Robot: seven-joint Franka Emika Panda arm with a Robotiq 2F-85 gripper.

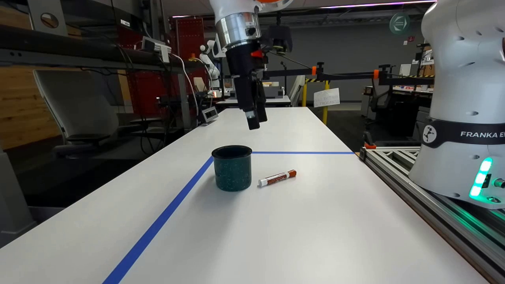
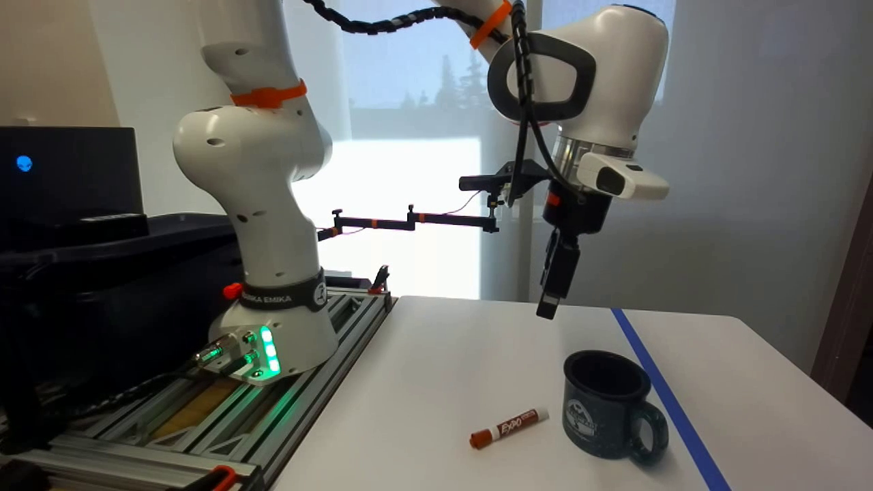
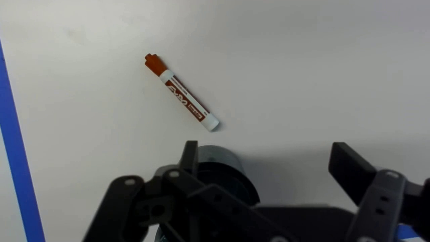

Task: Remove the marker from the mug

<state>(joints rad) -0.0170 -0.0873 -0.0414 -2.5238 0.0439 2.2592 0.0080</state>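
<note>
Marker [image 3: 183, 93], apparently removed, seen on desk [image 1: 307, 232] just beside mug [image 1: 232, 171], below gripper [image 3: 265, 148] toward robot base [image 2: 293, 348]; long axis set aslant to jaw line; jaws parted wide, nothing held.

Pale-flecked dark teal mug [image 1: 233, 170], blue tape [image 1: 161, 220] beside it, white marker [image 2: 509, 427] near it — rust-brown cap [image 3: 156, 65], red-brown label [image 3: 185, 102] — white table [image 1: 339, 225] under the mug

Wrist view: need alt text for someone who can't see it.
A slim, rust-red and white marker lies on a white tabletop, outside the dark teal cylindrical mug. The black two-finger gripper, open, partly hides the mug at the bottom. Straight blue tape runs down the left edge.
</note>
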